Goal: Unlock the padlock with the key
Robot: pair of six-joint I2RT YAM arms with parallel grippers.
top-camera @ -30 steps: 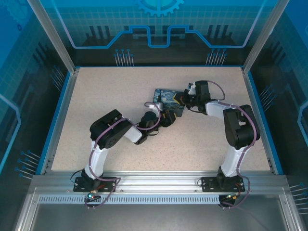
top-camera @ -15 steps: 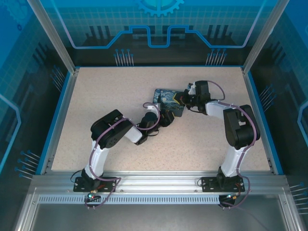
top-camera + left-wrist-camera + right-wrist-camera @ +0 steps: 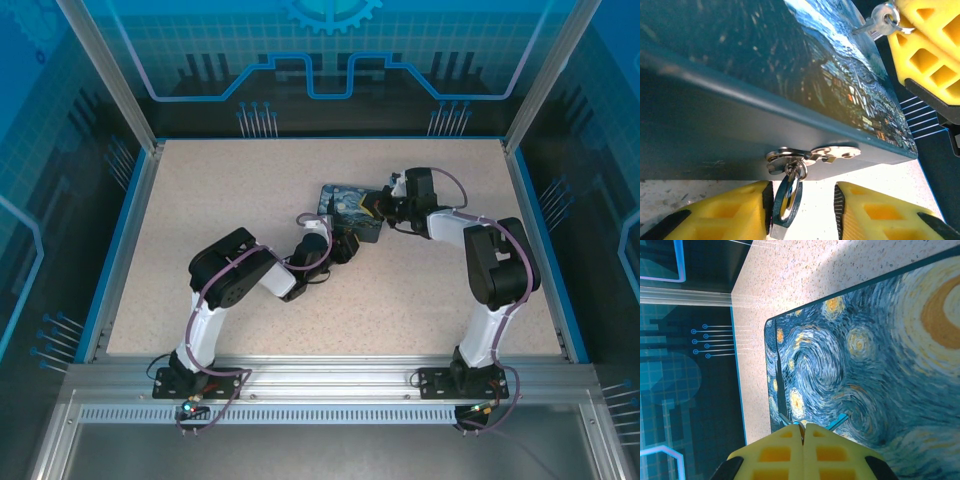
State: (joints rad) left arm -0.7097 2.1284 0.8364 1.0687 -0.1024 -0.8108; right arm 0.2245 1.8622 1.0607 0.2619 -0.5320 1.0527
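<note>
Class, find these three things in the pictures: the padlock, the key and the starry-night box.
padlock (image 3: 789,197), left wrist view, its blue body.
key (image 3: 865,28), left wrist view, its shaft.
starry-night box (image 3: 865,355), right wrist view, painted lid.

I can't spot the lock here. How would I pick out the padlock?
Look mid-table for the dark blue box painted with a swirly starry sky. A silvery hasp sits on its plain side wall, and the padlock hangs from it: tiny and blue-bodied, unlike the all-metal hasp.
</note>
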